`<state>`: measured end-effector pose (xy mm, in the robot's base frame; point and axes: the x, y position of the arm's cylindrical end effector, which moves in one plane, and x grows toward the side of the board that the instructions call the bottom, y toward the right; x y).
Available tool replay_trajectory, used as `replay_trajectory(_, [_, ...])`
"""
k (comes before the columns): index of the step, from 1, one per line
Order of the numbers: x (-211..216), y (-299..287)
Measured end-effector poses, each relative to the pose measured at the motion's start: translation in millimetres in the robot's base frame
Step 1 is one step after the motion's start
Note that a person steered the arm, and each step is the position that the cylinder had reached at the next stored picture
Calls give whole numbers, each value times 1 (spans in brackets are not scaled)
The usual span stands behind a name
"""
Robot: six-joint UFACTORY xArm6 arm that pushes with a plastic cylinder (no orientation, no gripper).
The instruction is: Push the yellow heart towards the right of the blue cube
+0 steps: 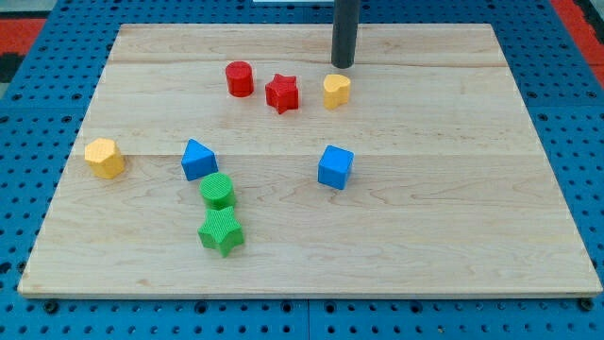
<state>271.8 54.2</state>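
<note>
The yellow heart (336, 91) lies on the wooden board near the view's top, right of centre. The blue cube (335, 167) sits below it, near the board's middle. My tip (342, 65) is just above the yellow heart, slightly to its right, a small gap apart from it. The rod rises straight up out of the view's top.
A red star (281, 93) and a red cylinder (239, 78) lie left of the heart. A blue triangular block (198, 160), a green cylinder (218, 191) and a green star (221, 231) sit lower left. A yellow hexagonal block (105, 158) is at the far left.
</note>
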Motion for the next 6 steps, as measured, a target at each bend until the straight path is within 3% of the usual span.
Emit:
replay_trajectory(3, [4,16])
replay_trajectory(4, [45,54])
replay_trajectory(5, [48,47])
replay_trajectory(6, [22,-6])
